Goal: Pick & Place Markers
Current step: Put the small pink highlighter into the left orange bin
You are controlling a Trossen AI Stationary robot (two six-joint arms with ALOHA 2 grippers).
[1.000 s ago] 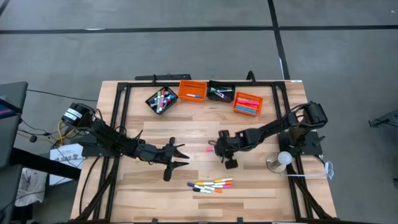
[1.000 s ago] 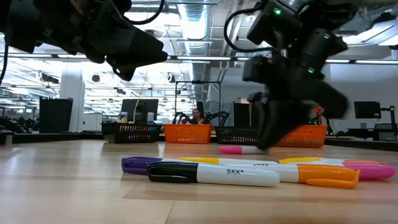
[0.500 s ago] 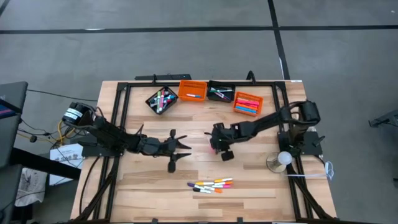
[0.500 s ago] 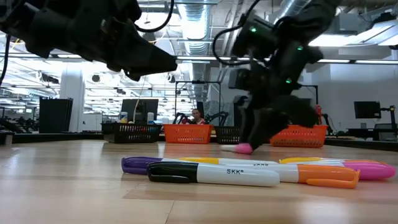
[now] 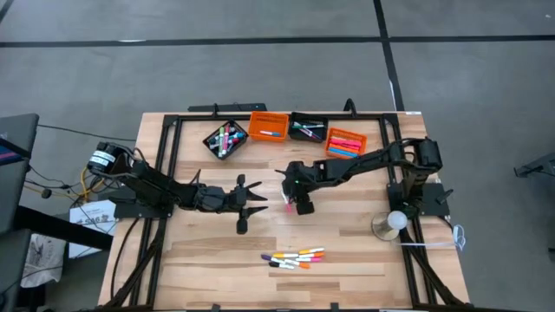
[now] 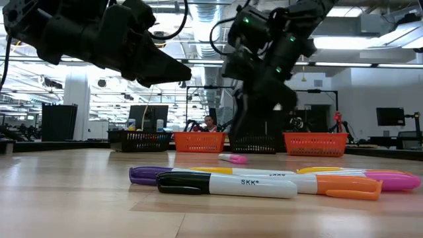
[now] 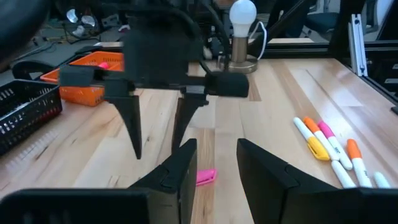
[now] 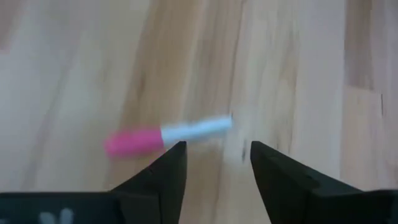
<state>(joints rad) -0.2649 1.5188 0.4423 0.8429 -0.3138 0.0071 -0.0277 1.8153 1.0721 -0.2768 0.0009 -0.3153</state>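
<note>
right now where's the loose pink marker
The pink marker lies flat on the table near its middle in the high view, just below the right pincer, away from the marker cluster near the front edge.

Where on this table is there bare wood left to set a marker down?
Bare wood: the near left corner, left of the marker pile, and the stretch between that pile and the lamp. Crowded: the four bins at the far edge, and mid-table where both grippers flank the pink marker.
</note>
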